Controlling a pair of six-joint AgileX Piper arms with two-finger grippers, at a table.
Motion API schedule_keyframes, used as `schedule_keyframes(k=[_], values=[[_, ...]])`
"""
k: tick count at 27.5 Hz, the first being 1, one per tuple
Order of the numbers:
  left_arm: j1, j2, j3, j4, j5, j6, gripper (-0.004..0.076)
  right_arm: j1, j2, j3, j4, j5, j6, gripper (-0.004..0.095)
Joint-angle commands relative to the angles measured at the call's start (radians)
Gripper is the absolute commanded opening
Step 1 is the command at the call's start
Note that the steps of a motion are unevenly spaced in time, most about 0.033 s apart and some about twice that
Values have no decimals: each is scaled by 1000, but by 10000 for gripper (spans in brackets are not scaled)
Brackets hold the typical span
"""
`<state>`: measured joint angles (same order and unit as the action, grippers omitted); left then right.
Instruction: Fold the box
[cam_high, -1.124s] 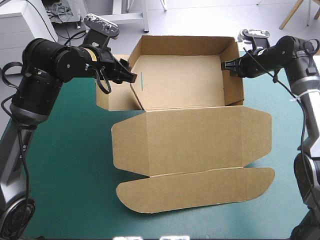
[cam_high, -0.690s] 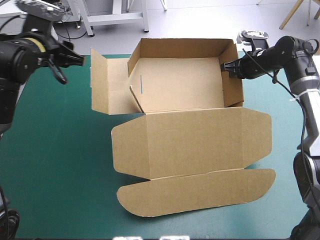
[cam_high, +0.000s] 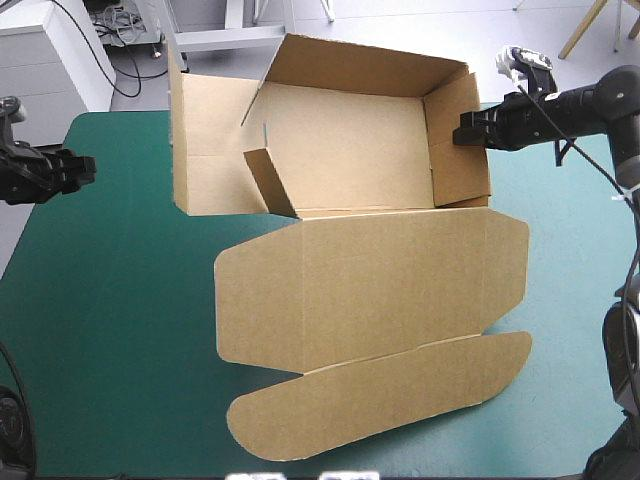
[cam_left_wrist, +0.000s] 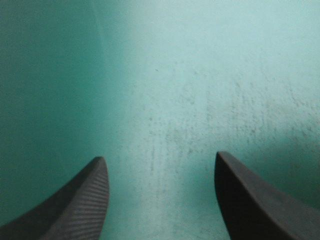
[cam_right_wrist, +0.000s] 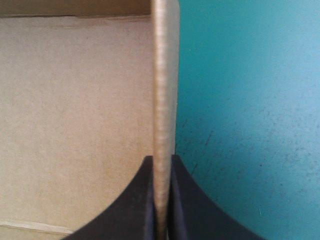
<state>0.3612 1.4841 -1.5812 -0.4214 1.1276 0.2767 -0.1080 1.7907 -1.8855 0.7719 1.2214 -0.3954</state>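
Note:
The brown box (cam_high: 350, 140) stands as an open tray at the back of the table. Its lid (cam_high: 370, 285) and rounded tuck flap (cam_high: 380, 400) lie flat toward the front. The left side panel (cam_high: 205, 130) stands unfolded outside the tray, and a small flap (cam_high: 268, 182) leans inward. My right gripper (cam_high: 466, 131) is shut on the top edge of the right wall (cam_right_wrist: 164, 75), one finger inside the tray and one outside. My left gripper (cam_high: 88, 166) stands open near the table's left edge, well clear of the box. Only teal-green cover shows between its fingers (cam_left_wrist: 160, 156).
The tuck flap reaches close to the table's front edge (cam_high: 300, 470). Teal-green cover (cam_high: 110, 320) shows left of the lid and in a narrower strip on its right (cam_high: 570, 300). The table's left edge runs just behind the left gripper.
My left gripper has drawn back from the box's left side to the table's left edge. The left panel has swung outward. The tray's rear looks raised, with the right wall held.

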Motion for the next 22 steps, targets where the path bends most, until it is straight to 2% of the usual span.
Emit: schedule_keyframes(k=[1,4,9,14,22], values=[[2,-9,66,-200,-65,92,438,-6,-60,-46,131,-29,-5,-14],[2,31,118,-503,-26,254,438,-6,-58,-61,165,-50,-5,-13],[0,91,118,-814,88,393,438,-3,-39,-61,163,-58,-3,-13],[-27,116,118,-855,127,429,438,8,-11,-61,156,-92,4,-12],[-148,118,102,-876,109,443,438,45,22,-61,133,-119,8,-11]])
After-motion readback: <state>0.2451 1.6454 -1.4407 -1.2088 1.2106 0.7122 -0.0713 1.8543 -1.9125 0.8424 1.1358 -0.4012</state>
